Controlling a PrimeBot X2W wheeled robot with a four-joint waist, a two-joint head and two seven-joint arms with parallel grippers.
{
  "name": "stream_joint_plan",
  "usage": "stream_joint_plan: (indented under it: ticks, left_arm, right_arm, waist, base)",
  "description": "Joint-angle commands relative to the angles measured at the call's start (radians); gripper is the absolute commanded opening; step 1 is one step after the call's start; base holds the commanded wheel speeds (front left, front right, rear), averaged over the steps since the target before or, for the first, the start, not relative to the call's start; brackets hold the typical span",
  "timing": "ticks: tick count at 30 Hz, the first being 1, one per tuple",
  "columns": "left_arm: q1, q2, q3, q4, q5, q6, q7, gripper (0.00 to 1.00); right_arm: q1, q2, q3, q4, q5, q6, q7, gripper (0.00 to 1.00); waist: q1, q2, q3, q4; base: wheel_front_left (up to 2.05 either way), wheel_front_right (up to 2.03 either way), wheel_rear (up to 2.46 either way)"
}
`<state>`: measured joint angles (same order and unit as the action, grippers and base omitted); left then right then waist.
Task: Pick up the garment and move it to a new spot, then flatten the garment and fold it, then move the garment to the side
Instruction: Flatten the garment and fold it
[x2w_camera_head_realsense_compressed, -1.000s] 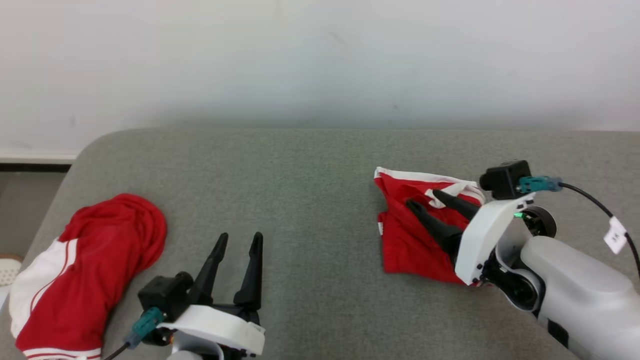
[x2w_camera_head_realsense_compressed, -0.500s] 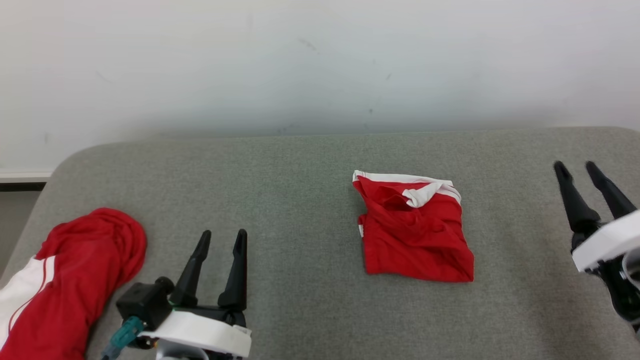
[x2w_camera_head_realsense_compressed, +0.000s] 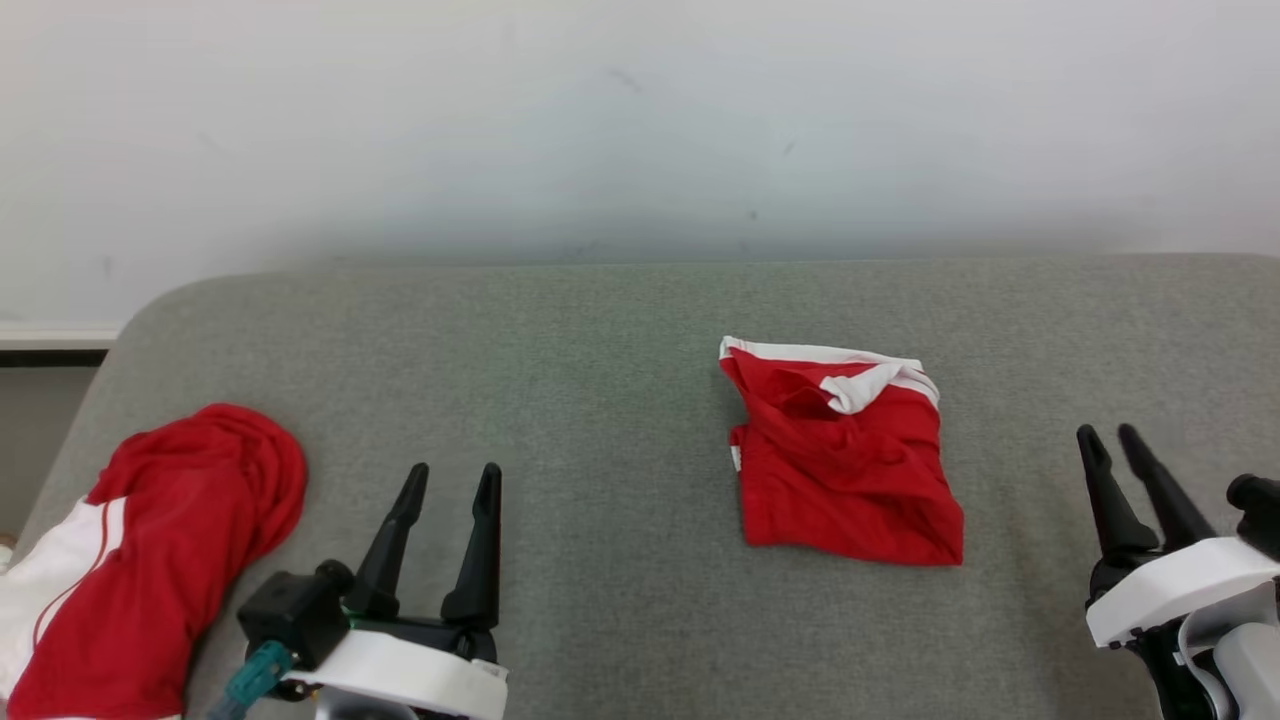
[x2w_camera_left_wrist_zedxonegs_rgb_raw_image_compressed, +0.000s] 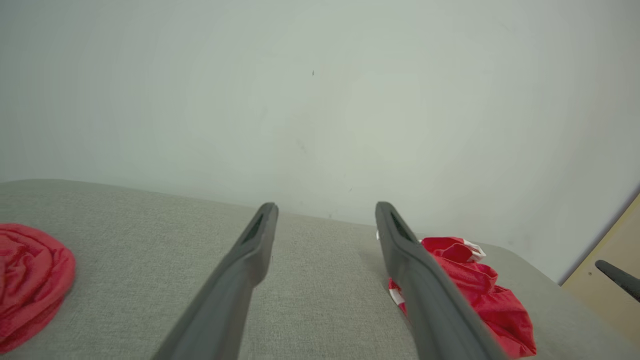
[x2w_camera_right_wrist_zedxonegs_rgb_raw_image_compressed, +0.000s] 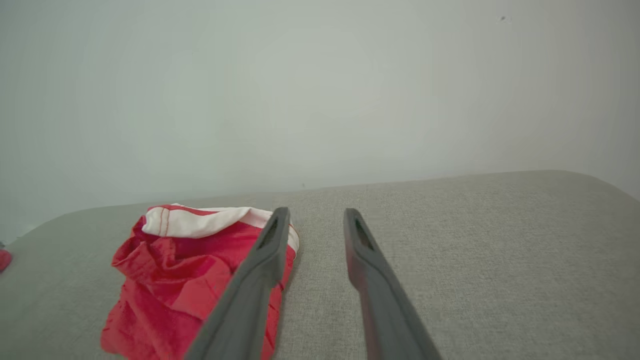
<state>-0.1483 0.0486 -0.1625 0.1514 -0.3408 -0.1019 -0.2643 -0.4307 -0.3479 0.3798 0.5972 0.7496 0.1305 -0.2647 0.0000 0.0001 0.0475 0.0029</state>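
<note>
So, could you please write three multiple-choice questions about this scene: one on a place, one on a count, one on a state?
1. In the head view, where on the grey padded surface does the folded red garment with white trim lie?
A) at the left edge
B) right of the centre
C) hanging over the front edge

2. How many red garments lie on the surface?
A) one
B) three
C) two

3. The right gripper with two dark fingers is:
A) open, holding nothing
B) shut on the folded garment
C) pressed flat into the surface

Answers:
1 B: it lies flat, right of the middle.
2 C: there is the folded one, plus a crumpled red and white garment at the left.
3 A: a gap shows between the fingers, and the folded garment lies apart from them.
</note>
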Motion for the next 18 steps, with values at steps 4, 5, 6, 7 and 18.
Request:
stream_joint_plan:
  ticks: [4, 5, 6, 7, 18]
  left_arm:
    - [-0.003, 0.004, -0.001, 0.0, -0.013, 0.002, 0.0, 1.0]
    - [-0.006, 0.004, -0.003, -0.002, -0.015, 0.003, 0.0, 1.0]
    - [-0.01, 0.004, -0.007, -0.002, -0.017, 0.004, 0.0, 1.0]
    - [-0.015, 0.004, -0.009, -0.003, -0.02, 0.004, 0.0, 1.0]
    - [-0.061, 0.004, -0.042, 0.004, -0.042, 0.011, 0.0, 1.0]
  right_arm:
    - [-0.043, 0.011, 0.016, 0.03, 0.006, 0.0, 0.016, 0.0]
    - [-0.053, 0.012, 0.023, 0.042, 0.011, 0.0, 0.022, 0.0]
    - [-0.067, 0.014, 0.03, 0.055, 0.019, 0.0, 0.027, 0.0]
    - [-0.084, 0.016, 0.035, 0.069, 0.028, 0.0, 0.033, 0.0]
    - [-0.228, 0.013, 0.125, 0.27, 0.132, 0.0, 0.13, 0.0]
  waist:
    - [0.0, -0.0001, 0.017, 0.033]
    - [0.0, -0.0001, 0.023, 0.042]
    - [0.0, -0.0001, 0.029, 0.051]
    - [0.0, -0.0001, 0.036, 0.06]
    - [0.0, -0.0001, 0.107, 0.185]
  base:
    - [0.0, 0.0, 0.0]
    - [0.0, 0.0, 0.0]
    - [0.0, 0.0, 0.0]
    - [0.0, 0.0, 0.0]
    - [0.0, 0.0, 0.0]
